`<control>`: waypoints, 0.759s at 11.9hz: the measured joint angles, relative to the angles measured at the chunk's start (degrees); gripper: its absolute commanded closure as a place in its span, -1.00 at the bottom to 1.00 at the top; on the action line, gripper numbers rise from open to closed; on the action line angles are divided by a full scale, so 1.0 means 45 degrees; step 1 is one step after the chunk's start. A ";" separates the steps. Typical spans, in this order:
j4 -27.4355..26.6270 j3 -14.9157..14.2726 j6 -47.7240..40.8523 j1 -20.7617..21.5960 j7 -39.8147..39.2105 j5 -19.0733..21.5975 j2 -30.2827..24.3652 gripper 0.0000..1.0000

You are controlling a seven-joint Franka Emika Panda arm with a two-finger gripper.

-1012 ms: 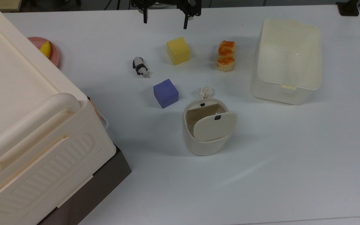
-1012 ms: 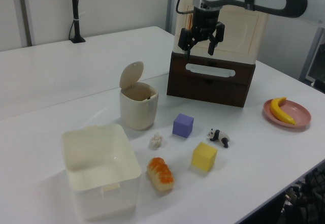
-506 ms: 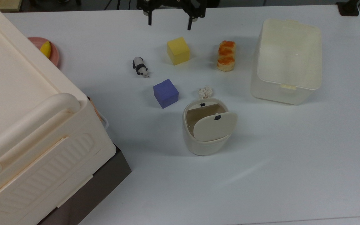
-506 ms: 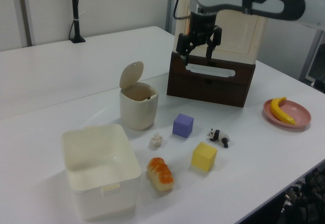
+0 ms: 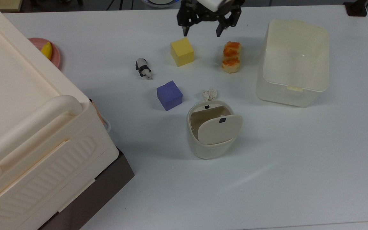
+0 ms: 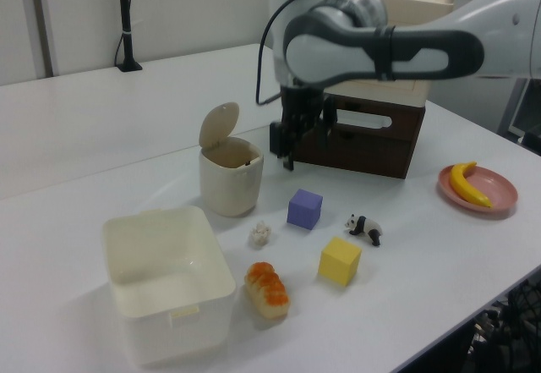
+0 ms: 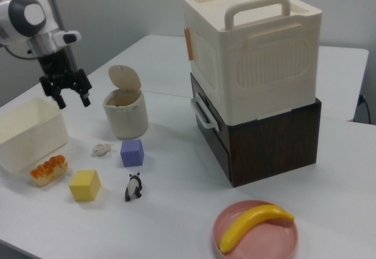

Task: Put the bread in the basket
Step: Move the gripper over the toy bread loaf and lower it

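1. I see the bread (image 5: 231, 57) lying flat on the surface (image 5: 299, 153), long axis along the basket (image 5: 294, 83) wall.
2. My gripper (image 5: 201, 32) hangs spread, empty.
3. Right view adds a banana (image 7: 254, 225).

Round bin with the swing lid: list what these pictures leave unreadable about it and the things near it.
- Round bin: the top view's tilted lid covers most of the inside; contents unknown.
- Crumpled white scrap: too small to identify.
- Dark drawer unit: interior hidden behind its front in the right view.
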 measured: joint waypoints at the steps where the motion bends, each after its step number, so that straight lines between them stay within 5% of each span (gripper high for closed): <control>1: -0.0241 0.0101 0.0090 0.0135 0.0000 -0.0051 0.0009 -1.00; 9: -0.1063 0.0205 0.0429 0.1294 -0.1622 -0.0175 0.0145 -1.00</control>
